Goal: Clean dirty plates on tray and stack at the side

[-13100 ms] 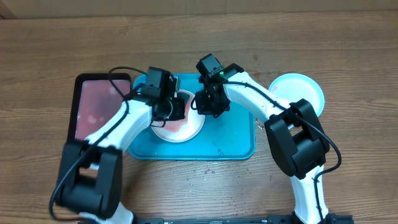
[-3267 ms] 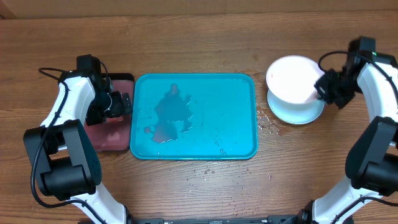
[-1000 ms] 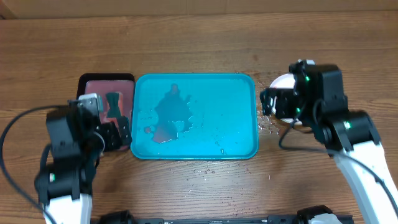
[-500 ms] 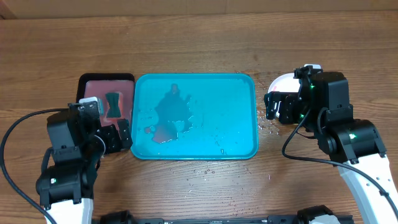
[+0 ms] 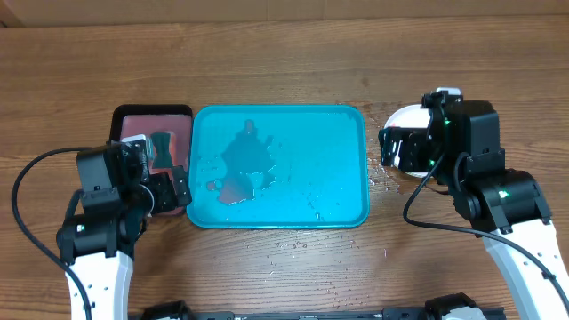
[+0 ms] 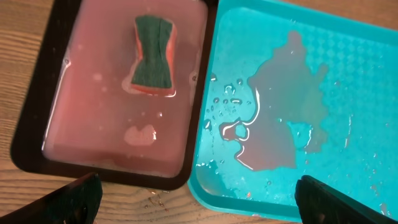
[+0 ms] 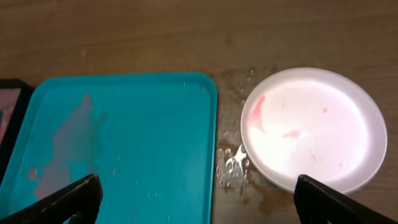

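Observation:
The teal tray (image 5: 311, 151) lies in the middle of the table with no plate on it, only a pinkish puddle (image 5: 244, 164). In the left wrist view the tray (image 6: 354, 68) fills the right half. A white plate (image 7: 314, 127) with faint pink smears rests on the wood to the right of the tray (image 7: 155, 124). From overhead the plate (image 5: 402, 116) is mostly hidden under my right arm. My left gripper (image 5: 169, 193) (image 6: 199, 208) hangs open over the seam between the black tray and the teal tray. Above the teal tray's right edge my right gripper (image 5: 396, 151) (image 7: 199, 202) is open and holds nothing.
A black tray (image 5: 151, 113) (image 6: 37, 93) of pinkish water sits left of the teal tray, with a green-topped sponge (image 5: 161, 147) (image 6: 153, 59) lying in it. Water drops (image 7: 230, 165) wet the wood between the teal tray and the plate.
Both arms have drawn back to hover near the teal tray's sides and shifted only slightly over the last second. Both grippers stay open.

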Robot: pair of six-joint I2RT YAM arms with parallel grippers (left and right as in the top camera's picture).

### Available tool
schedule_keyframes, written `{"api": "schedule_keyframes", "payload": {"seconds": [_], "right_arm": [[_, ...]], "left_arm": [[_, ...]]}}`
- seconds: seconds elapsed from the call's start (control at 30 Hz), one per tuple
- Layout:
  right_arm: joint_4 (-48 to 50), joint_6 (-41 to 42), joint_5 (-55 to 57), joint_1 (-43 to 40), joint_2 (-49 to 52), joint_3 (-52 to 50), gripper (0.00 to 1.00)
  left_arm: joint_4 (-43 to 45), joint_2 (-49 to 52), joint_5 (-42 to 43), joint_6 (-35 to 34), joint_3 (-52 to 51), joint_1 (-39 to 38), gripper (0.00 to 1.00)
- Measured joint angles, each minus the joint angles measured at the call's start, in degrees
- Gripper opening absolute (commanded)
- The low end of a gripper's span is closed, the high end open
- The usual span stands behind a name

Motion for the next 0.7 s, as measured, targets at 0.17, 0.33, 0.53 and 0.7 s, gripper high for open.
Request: {"api": "schedule_keyframes", "payload": {"seconds": [0.17,0.33,0.53,0.7], "right_arm": [[9.09,-2.73,0.42,-0.31,-3.45,-1.49,1.0],[21.14,-3.65,-0.37,-3.3,-11.93,-9.57,1.0],[34.67,-3.87,-1.36,-6.51,-23.32,-23.67,1.0],[47.5,-4.04,-1.9,-7.54,-33.77,-35.91,1.0]], "left_arm": [[0.0,2.86,0.0,0.0,0.0,0.0,1.0],[0.02,5.79,-0.17,0.0,-0.02,0.0,1.0],[0.04,9.05,-0.22,0.0,-0.09,0.0,1.0],[0.04,11.3,-0.22,0.0,-0.09,0.0,1.0]]}}
